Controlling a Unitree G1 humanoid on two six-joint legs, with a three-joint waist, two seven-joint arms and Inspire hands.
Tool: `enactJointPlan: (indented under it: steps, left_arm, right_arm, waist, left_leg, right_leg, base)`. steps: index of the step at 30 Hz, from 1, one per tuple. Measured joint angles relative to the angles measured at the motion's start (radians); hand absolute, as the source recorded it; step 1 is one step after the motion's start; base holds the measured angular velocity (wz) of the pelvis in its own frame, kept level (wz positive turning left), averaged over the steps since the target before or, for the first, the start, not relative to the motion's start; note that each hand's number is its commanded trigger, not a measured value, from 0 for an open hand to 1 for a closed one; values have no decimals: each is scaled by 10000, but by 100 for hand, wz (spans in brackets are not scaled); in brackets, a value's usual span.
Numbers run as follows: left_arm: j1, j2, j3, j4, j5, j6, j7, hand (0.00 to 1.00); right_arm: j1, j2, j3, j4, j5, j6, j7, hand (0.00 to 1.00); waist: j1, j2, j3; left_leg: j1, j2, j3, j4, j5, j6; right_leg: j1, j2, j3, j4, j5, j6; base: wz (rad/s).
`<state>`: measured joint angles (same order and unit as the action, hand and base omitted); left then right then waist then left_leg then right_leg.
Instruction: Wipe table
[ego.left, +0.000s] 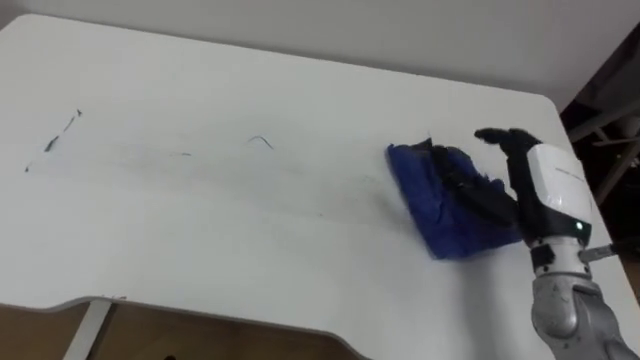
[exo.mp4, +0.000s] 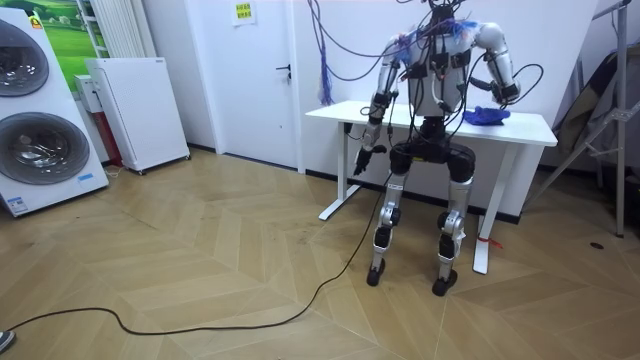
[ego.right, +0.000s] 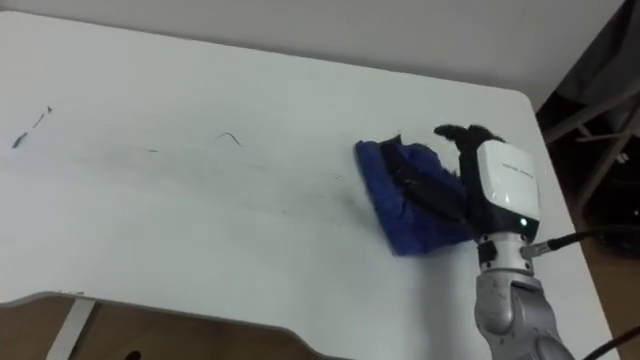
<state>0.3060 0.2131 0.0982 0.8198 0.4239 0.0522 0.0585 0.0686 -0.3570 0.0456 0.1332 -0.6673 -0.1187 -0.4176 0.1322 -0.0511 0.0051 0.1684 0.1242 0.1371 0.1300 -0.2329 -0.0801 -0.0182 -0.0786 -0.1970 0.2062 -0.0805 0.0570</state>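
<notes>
Cloth (ego.left: 432, 205): blue, bunched up, lying on the white table (ego.left: 200, 235) near its right end, a bit back from the front edge. Right hand (ego.left: 552, 185) is on top of it, coming in from the right. Its dark fingers (ego.left: 482, 195) lie spread and fairly straight across the cloth's right half and press it flat, with no wrap round the fabric. Thumb (ego.left: 500, 137) sticks out on the far side, off the cloth. The cloth's left half shows bare past the fingertips.

Marks on the tabletop: a dark scribble (ego.left: 60, 132) far left, well apart from the cloth, and a small curved line (ego.left: 261, 141) about mid-table. A faint grey streak runs between them.

Room view: robot stands upright at the table's long side, facing it, back to the camera, right elbow raised with that arm reaching over the top. Left hand (exo.mp4: 362, 160) hangs at its side below the table edge, too small there to tell its state.

Two stacked washing machines (exo.mp4: 35, 120) and a white cabinet (exo.mp4: 135, 110) stand at the room view's left, with a white door (exo.mp4: 265, 80) behind.
</notes>
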Motion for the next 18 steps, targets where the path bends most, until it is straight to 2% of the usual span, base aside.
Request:
enactJointPlan:
  steps: [3, 5, 11, 15, 18]
  left_arm:
    - [-55, 2, 61, 244, 11, -101, 0, 0]
    - [-73, 2, 56, 419, 3, -100, 1, 0]
    - [333, -6, 97, 253, 24, -77, -22, 0]
    - [498, -7, 509, 141, 29, -69, -97, 0]
    - [581, 6, 662, 160, 28, -60, -100, 0]
  right_arm:
    - [0, 2, -108, -228, 9, -126, -32, 0]
    - [-10, 0, -314, -374, 230, -346, -137, 0]
    - [-10, -3, -1272, -232, 1407, -326, -426, 0]
    - [-8, -5, -2013, 360, 1522, -320, -615, 0]
    - [6, -10, -2360, 963, 1818, -302, -696, 0]
  waist:
    - [-74, -71, -29]
    - [-175, -86, -6]
    - [-327, -158, 19]
    - [-487, -210, 62]
    - [-567, -284, 26]
  left_leg:
    - [5, -5, 1, 7, 0, 0]
    - [6, -3, 1, 15, 0, 0]
    - [7, -2, -28, 20, -2, 4]
    - [-16, -4, -40, 21, -4, 5]
    - [-11, -2, -29, 24, -4, 5]
  right_leg:
    - [-5, 0, 7, 11, 0, 0]
    - [-4, 0, 7, 22, 0, 0]
    - [27, 0, -10, 1, -2, 3]
    - [32, -1, 22, -23, -33, 14]
    - [37, -1, 20, -19, -33, 13]
  base:
    - [0]
    - [0]
    - [0]
    - [0]
    - [0]
